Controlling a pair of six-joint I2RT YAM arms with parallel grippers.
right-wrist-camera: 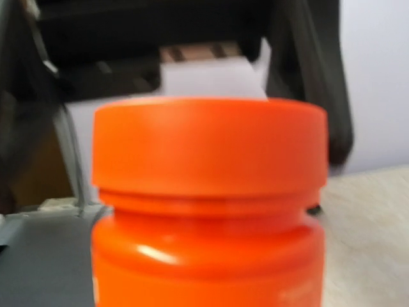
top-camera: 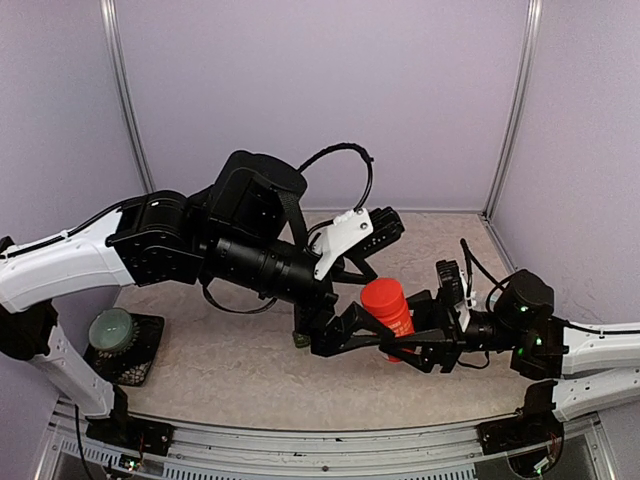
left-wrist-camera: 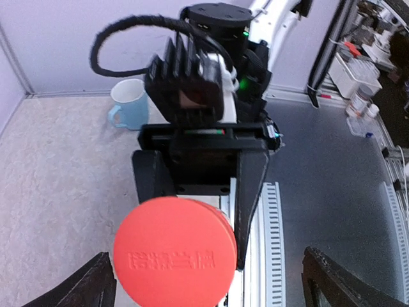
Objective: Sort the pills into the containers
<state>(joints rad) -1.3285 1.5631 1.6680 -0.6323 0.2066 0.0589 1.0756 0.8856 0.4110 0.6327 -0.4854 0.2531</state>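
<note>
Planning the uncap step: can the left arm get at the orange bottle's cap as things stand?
Probably yes. The right gripper holds the orange bottle by its body, its cap bare and facing the open left gripper; nothing shows between them.

You have on view: one bottle (top-camera: 388,305), bright orange-red on lid and body alike, its lid top bearing raised lettering in the same colour. One mug (left-wrist-camera: 131,102), pale blue. Tabletop (top-camera: 230,370), beige with fine speckling. Walls (top-camera: 320,90), plain pale lilac, with silver-grey corner posts (top-camera: 512,110). Left arm (top-camera: 60,265) and right arm (top-camera: 605,350), white shells joined to black housings; small green lights glow on the right one. One pad (top-camera: 140,358), black, carrying a greyish-green bowl (top-camera: 112,328).
</note>
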